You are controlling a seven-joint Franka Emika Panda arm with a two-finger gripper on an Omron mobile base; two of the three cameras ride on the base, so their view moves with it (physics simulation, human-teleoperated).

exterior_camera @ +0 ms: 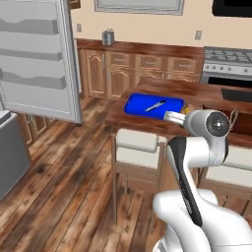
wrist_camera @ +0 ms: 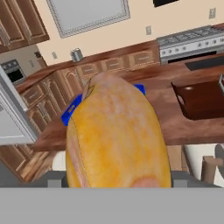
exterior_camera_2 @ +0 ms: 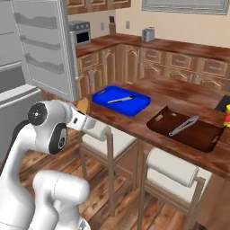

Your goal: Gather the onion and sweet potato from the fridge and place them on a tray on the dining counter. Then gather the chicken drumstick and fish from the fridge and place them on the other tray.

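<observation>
At the dining counter (exterior_camera: pixel 199 91), my gripper (wrist_camera: pixel 118 179) is clamped on a plump, yellow-orange lump with pale mottled skin, which looks like the chicken drumstick (wrist_camera: pixel 116 140). The jaws stand wide around it. In the hand view it rises close in front of the camera and hides much of what lies beyond. From the base views only a small orange part of it shows past my wrist, held in the air at the near edge of the counter, close to the blue tray (exterior_camera: pixel 136 106) but not touching it. I cannot tell whether it is over the tray or just short of it.

The blue tray lies flat on the dark reddish-brown top, and a slim silver-grey thing (exterior_camera: pixel 155 106) rests in it at a slant; it is too small for me to name. Further along the same counter sits a dark brown tray (exterior_camera_2: pixel 204 137) with a long grey thing (exterior_camera_2: pixel 183 126) lying across it. Pale stools (exterior_camera_2: pixel 173 167) stand tucked under the counter's near side.

Off to my left the fridge (exterior_camera: pixel 39 59) stands with its door swung open, the white inner face and grey door shelves turned toward me. Wooden drawer cabinets line the far wall, and plank flooring runs between them and the counter.
</observation>
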